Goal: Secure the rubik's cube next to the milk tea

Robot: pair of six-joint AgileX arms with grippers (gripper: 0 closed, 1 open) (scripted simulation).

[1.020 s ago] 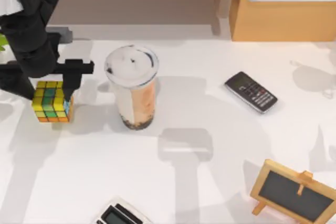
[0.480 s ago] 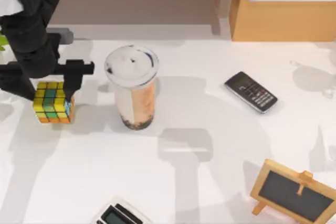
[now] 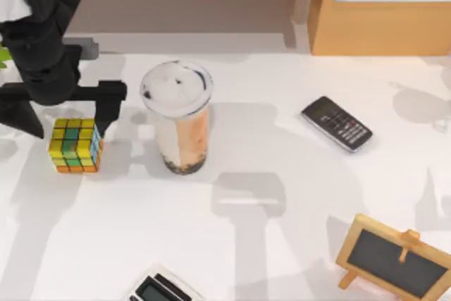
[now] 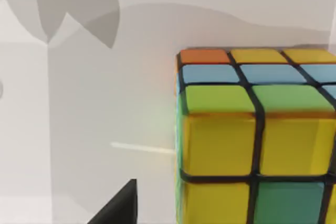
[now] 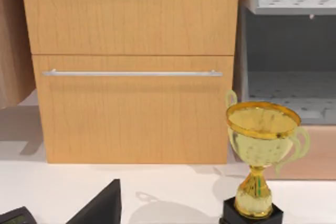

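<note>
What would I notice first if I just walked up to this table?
Probably the colourful rubik's cube at the table's left, with the left gripper open just above it. Right beside it, not touching, stands the tall milk tea with its foamy white top. In the right wrist view, a shiny gold trophy stands before a wooden cabinet.

top view hangs above the white table (image 3: pixel 296 195), looking down and a bit toward the cabinet (image 3: pixel 380 8) at upper right. left wrist cam sits super close to the rubik's cube (image 4: pixel 257 140), also at the top view's left edge (image 3: pixel 73 144). right wrist cam faces that cabinet (image 5: pixel 131 66) level-on.
</note>
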